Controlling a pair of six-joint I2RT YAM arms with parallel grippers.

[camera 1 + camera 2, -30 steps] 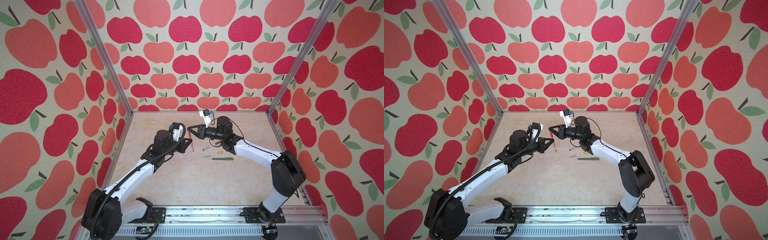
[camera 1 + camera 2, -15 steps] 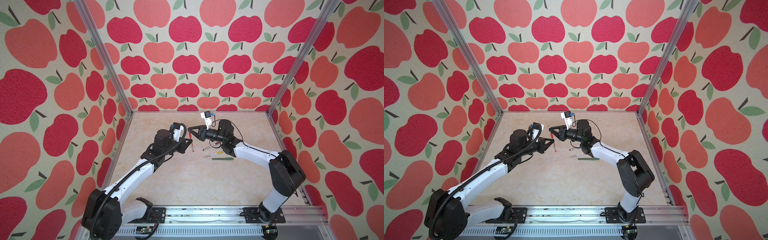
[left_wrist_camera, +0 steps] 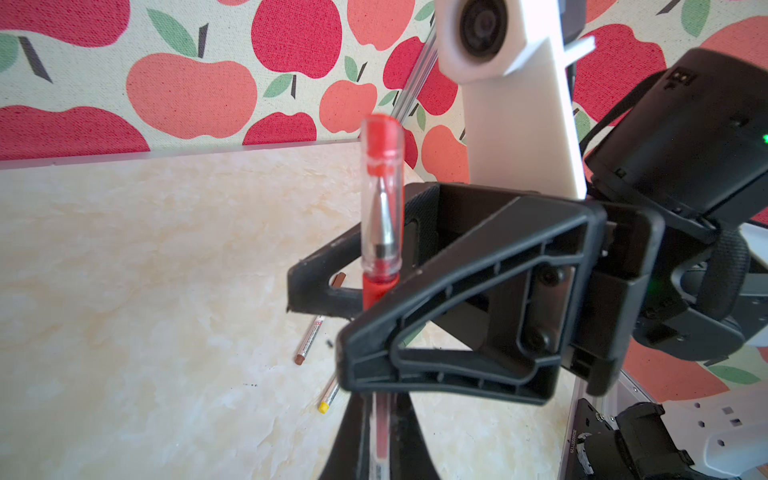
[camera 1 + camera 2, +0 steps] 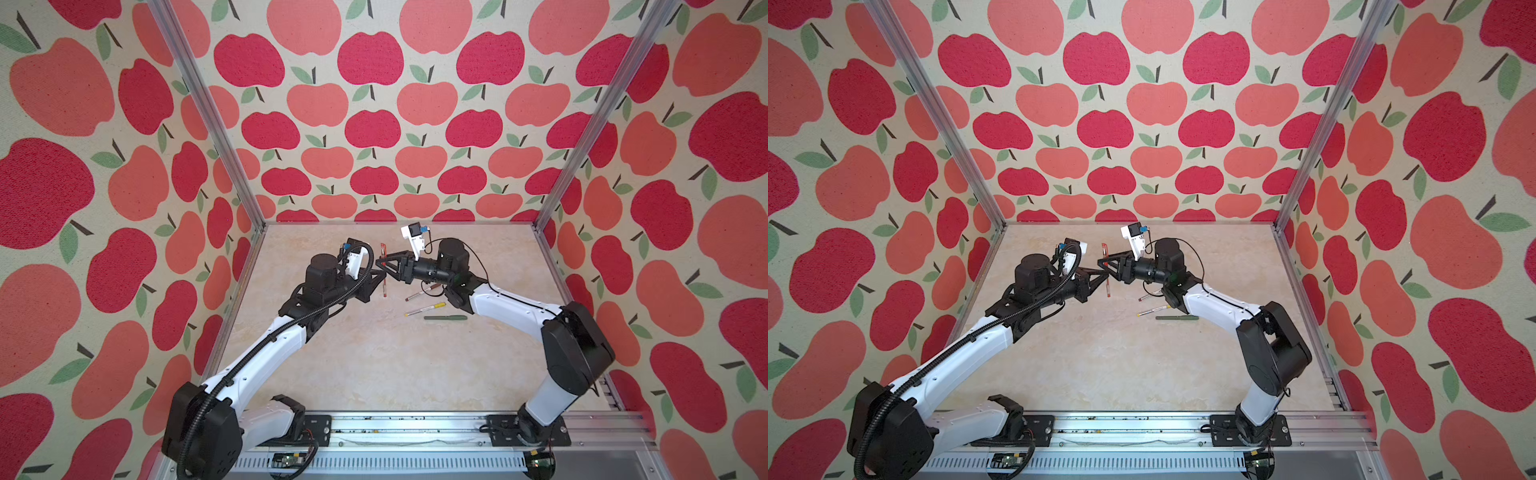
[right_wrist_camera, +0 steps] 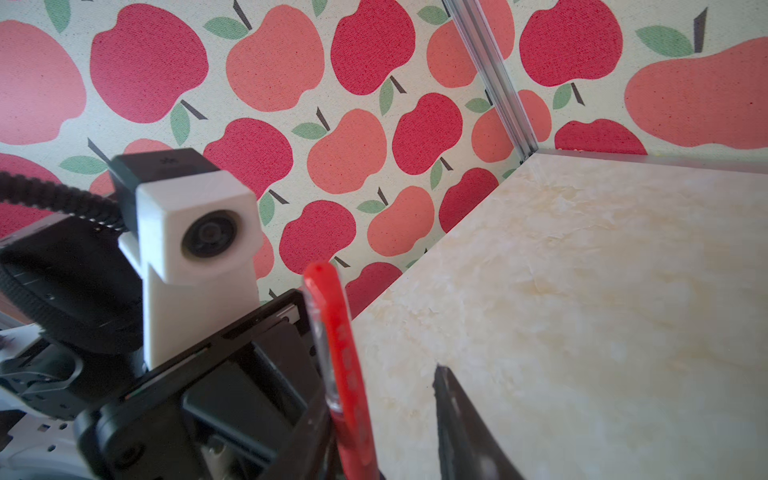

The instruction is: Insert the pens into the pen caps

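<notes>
The left end effector is clamped on the red pen, holding it upright above the worktop. The clear red cap sits on the pen's tip, between the parted jaws of the right end effector, which grips nothing. Below and behind that end effector lie the brown-ended pen, the yellow-ended pen and the dark green pen, apparently capped. No loose cap shows. Only setting the red pen down seems left, and nothing blocks that.
</notes>
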